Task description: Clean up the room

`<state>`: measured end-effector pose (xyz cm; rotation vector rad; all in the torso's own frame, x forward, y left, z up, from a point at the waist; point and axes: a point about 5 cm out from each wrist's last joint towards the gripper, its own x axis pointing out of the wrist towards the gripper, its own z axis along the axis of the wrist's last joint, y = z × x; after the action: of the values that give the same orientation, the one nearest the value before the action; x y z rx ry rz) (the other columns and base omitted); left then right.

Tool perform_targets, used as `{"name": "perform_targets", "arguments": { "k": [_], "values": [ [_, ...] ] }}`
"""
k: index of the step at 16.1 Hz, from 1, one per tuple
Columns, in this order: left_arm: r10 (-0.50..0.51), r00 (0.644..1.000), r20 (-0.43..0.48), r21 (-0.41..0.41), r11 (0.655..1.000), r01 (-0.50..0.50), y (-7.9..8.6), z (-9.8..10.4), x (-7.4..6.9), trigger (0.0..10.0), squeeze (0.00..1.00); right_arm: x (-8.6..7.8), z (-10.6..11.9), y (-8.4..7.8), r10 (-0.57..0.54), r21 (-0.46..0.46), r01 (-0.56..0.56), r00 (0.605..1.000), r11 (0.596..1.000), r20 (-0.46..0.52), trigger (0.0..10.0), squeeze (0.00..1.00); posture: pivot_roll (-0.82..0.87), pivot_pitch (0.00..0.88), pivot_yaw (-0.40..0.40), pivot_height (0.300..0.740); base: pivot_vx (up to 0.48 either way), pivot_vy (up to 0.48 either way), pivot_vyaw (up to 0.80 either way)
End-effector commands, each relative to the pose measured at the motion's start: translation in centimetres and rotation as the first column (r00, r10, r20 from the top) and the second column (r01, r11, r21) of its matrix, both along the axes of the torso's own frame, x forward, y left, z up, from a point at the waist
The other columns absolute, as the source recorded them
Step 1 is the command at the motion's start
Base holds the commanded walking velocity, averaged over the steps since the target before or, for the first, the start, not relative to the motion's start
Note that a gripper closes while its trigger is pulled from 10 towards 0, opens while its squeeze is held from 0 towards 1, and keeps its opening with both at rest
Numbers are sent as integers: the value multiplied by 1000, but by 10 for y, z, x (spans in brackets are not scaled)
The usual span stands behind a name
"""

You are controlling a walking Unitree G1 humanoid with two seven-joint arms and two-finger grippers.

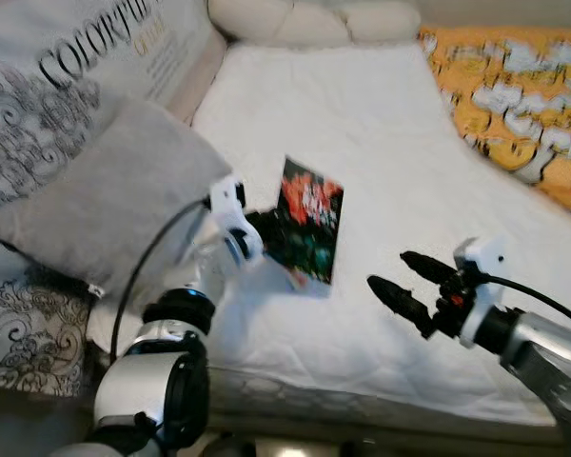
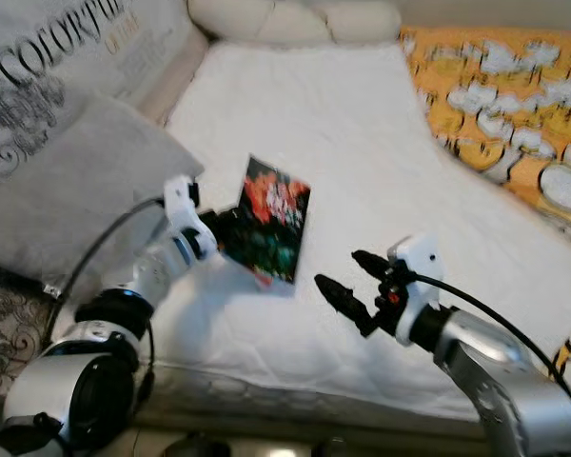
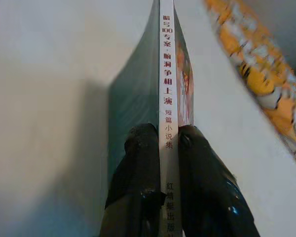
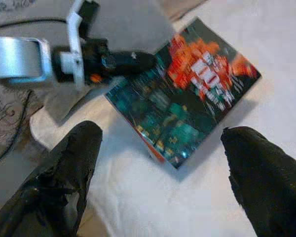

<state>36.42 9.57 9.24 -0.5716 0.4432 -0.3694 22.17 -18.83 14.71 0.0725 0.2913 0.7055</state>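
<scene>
A paperback book [image 1: 309,221] with a dark cover of red and green print is held tilted above the white bed [image 1: 362,124]. My left gripper [image 1: 265,231] is shut on its spine edge; in the left wrist view both black fingers [image 3: 138,187] clamp the white spine [image 3: 166,89] with Chinese print. To the right of the book my right gripper [image 1: 402,280] hovers open over the mattress, close to the front edge. In the right wrist view the book [image 4: 187,94] lies ahead between its spread fingers [image 4: 69,168].
A grey pillow [image 1: 105,200] and a printed cushion [image 1: 67,57] lie at the left of the bed. An orange and white patterned blanket [image 1: 523,95] covers the right side. Cream pillows [image 1: 305,19] sit at the head. The mattress front edge [image 1: 362,400] runs below the arms.
</scene>
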Motion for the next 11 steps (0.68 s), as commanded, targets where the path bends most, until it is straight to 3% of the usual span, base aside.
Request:
{"name": "perform_targets", "arguments": {
  "k": [1, 3, 4, 6, 8, 10, 11],
  "values": [
    [15, 1000, -4, 5, 1000, -15, -4, 0, 2, 10000, 0, -7, 9, 1, 19, 9, -19, 1000, 1000, -3, 10000, 0, -190, 203, 71, 740, 0, 0, 0],
    [17, 999, -32, 48, 999, -16, -4, -11, -2, 10000, 0, -14, 11, 3, 34, 11, -34, 999, 999, -20, 10000, 0, -205, 214, 75, 740, 0, 0, 0],
    [26, 999, -30, 121, 992, -22, 2, -17, -3, 10000, 0, -19, 12, 4, 39, 6, -39, 999, 999, -33, 10000, 0, -219, 214, 81, 740, 0, 0, 0],
    [57, 998, -8, 183, 982, -54, 15, -15, 0, 10000, 0, -22, 12, 1, 32, -5, -32, 999, 999, -40, 10000, 0, -225, 210, 86, 740, 0, 0, 0],
    [89, 996, 10, 273, 958, -88, 32, -15, 1, 10000, 0, -22, 13, 0, 25, -15, -26, 999, 1000, -44, 10000, 0, -228, 201, 89, 740, 0, 0, 0],
    [73, 997, 35, 435, 897, -81, 57, -18, 0, 10000, 0, -21, 14, 0, 22, -23, -23, 999, 999, -44, 10000, 0, -227, 192, 90, 740, 0, 0, 0],
    [65, 997, 38, 464, 882, -75, 61, -19, -1, 10000, 0, -21, 14, 0, 22, -25, -23, 999, 999, -45, 10000, 0, -227, 191, 90, 740, 0, 0, 0]
  ]
}}
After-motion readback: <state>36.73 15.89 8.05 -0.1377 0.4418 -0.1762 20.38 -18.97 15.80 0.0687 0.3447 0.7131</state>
